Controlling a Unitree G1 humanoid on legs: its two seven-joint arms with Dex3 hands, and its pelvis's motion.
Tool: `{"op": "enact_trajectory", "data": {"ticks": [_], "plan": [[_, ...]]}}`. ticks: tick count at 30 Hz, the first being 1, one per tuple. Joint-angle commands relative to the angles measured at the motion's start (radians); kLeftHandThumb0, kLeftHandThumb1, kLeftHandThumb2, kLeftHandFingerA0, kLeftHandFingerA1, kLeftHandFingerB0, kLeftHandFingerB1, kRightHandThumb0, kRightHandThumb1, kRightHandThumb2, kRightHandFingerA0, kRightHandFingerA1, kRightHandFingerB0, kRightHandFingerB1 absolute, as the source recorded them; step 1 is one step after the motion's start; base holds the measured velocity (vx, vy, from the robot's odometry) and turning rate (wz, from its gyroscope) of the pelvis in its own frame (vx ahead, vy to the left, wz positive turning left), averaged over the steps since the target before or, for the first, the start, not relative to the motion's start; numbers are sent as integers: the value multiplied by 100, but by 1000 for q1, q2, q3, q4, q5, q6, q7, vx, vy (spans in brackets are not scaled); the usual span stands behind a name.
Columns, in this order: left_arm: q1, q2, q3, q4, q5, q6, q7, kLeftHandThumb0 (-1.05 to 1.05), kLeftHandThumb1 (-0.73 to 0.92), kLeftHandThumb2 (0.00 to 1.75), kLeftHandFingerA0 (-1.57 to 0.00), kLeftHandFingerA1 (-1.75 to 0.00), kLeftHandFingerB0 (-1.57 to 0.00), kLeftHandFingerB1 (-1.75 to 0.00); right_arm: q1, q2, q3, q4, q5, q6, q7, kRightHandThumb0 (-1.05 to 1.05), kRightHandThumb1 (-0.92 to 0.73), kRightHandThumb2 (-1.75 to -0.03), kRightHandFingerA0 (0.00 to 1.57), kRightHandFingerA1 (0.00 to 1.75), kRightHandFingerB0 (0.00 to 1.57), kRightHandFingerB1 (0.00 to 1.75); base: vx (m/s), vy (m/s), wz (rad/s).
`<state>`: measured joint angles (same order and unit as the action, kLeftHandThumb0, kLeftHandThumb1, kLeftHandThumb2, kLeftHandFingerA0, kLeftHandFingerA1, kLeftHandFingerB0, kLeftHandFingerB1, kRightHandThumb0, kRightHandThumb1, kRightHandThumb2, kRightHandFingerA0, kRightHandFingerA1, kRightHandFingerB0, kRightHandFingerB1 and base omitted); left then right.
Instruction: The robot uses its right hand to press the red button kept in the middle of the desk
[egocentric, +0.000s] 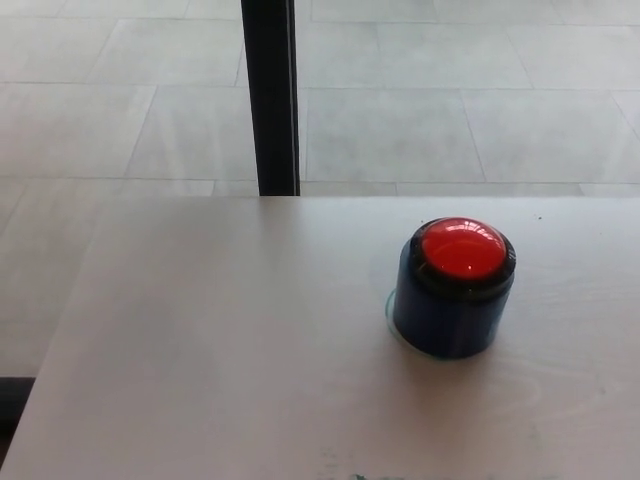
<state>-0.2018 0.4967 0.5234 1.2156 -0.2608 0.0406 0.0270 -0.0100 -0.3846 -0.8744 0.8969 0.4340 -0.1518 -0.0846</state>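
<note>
A round red button sits on top of a dark blue cylindrical base, standing upright on the pale wooden desk, right of the picture's centre. Nothing touches the button. Neither of my hands nor any part of my arms shows in the head view.
A black vertical post rises behind the desk's far edge, left of the button. Grey tiled floor lies beyond the desk. The desk's left edge runs diagonally down to the lower left corner.
</note>
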Motion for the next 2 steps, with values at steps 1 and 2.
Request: {"op": "enact_trajectory", "data": {"ticks": [1,2], "plan": [[-3,18,1,6,-9,6,-16,-61,92,99,-44,-136,-33,-105,13,9,23,-31,23,27,3,-88,-70,-64,99,124,25,118,0,0,0],[-3,18,1,6,-9,6,-16,-61,92,99,-44,-136,-33,-105,13,9,23,-31,23,27,3,-88,-70,-64,99,124,25,118,0,0,0]]}}
